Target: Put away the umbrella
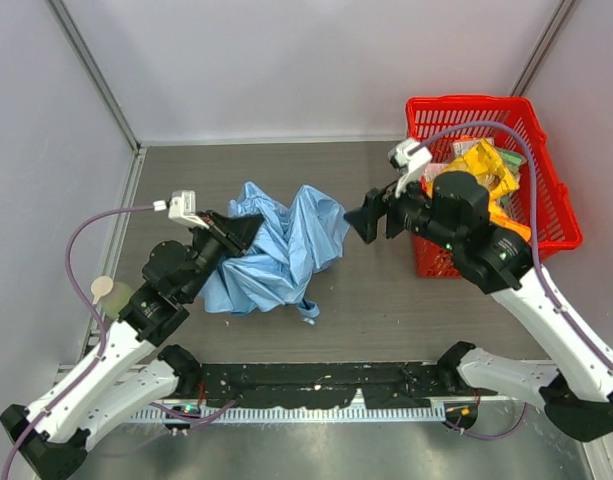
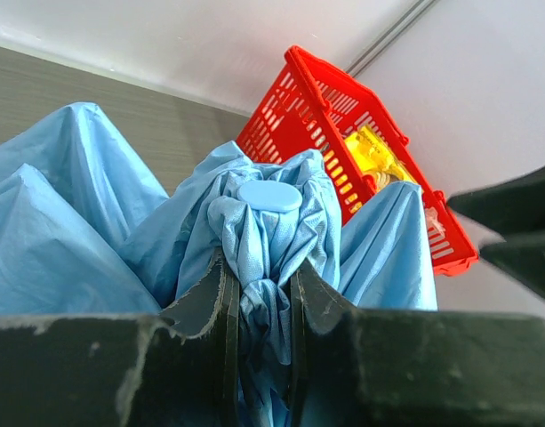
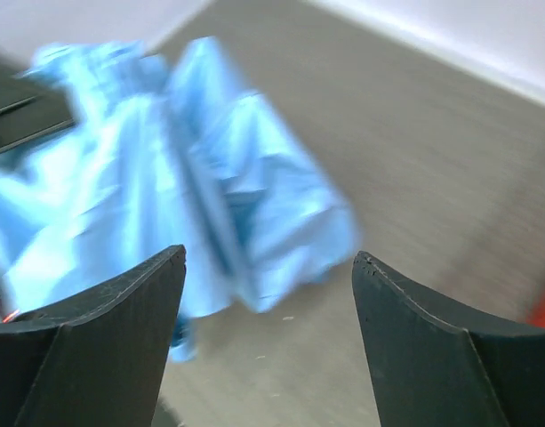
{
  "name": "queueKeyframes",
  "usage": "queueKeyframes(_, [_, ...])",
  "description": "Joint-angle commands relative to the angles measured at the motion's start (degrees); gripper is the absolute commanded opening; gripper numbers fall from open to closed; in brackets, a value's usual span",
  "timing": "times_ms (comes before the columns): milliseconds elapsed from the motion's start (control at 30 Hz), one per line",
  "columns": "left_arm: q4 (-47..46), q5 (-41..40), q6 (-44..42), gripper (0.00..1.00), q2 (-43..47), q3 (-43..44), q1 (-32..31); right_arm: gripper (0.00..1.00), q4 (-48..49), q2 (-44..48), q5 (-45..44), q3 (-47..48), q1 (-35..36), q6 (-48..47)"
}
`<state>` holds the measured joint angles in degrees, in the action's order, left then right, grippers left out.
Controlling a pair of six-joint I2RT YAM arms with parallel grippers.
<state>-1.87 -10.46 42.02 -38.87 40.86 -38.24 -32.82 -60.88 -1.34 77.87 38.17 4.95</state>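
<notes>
The light blue umbrella point(image 1: 281, 245) hangs crumpled above the middle of the table, its fabric bunched and loose. My left gripper point(image 1: 248, 232) is at its left side, shut on a gathered fold of the fabric; in the left wrist view the fold point(image 2: 263, 231) is pinched between the jaws of that gripper point(image 2: 261, 267), just under the round blue cap point(image 2: 269, 196). To the right of the umbrella, my right gripper point(image 1: 361, 222) hovers open and apart from it. In the blurred right wrist view the umbrella point(image 3: 165, 178) hangs beyond the empty right gripper point(image 3: 268, 258).
A red plastic basket point(image 1: 466, 102) stands at the back right, holding yellow packets point(image 1: 486, 165); it also shows in the left wrist view point(image 2: 290, 107). A small cream object point(image 1: 104, 288) sits at the table's left edge. Grey walls close in the table.
</notes>
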Motion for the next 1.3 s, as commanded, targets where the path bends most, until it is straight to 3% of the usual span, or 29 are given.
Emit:
queueKeyframes(0, [-7.8,2.7,1.5,0.0,1.0,0.3,-0.1,0.8,7.0,0.2,29.6,-6.4,0.5,4.2])
queueKeyframes(100, [-9.0,4.6,2.2,0.0,0.9,-0.1,-0.1,0.82,15.2,1.0,34.5,-10.9,0.5,6.5])
queueKeyframes(267, [-11.3,8.8,2.9,0.0,0.1,0.1,0.0,0.9,20.8,-1.5,36.4,-12.1,0.5,8.4])
queueKeyframes(533, [-19.0,15.3,6.4,0.0,-1.7,-1.8,0.0,0.95,31.7,-6.0,34.8,-14.2,4.1,12.4])
queueKeyframes(867, [-31.9,25.4,11.0,0.0,-4.2,-4.0,-0.1,0.97,24.9,-12.9,29.2,-9.4,8.1,5.6])
queueKeyframes(1267, [-60.7,40.6,19.4,0.0,-10.4,-7.2,0.0,0.99,32.1,-14.3,40.9,-13.4,8.2,7.3])
